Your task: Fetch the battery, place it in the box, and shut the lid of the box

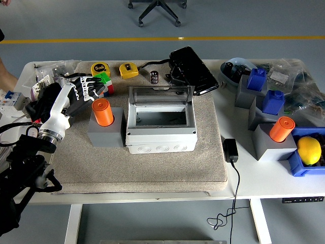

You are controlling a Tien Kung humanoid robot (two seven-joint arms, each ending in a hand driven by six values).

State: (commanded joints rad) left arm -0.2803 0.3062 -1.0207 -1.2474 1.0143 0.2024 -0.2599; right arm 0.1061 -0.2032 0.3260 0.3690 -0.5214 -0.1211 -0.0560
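The orange battery (102,112) stands upright in a grey holder block (105,133) on the beige mat (167,162), its long axis vertical and its capped end pointing up. The block sits just left of the white box (160,128), whose clear lid (160,95) is tilted up and back from the far edge, leaving the interior exposed. The left hand (85,92) reaches in from the left and hangs just behind and left of the battery, its black and white fingers (95,86) stretched out toward the right and loosely spread; from this angle it seems to hold nothing, though whether a fingertip brushes the battery's top is hard to tell. A second orange cylinder (282,129) stands in another grey block well apart on the right, near a blue bin (300,168) holding a lemon (310,150). A yellow tape measure (128,70) lies beyond the box.
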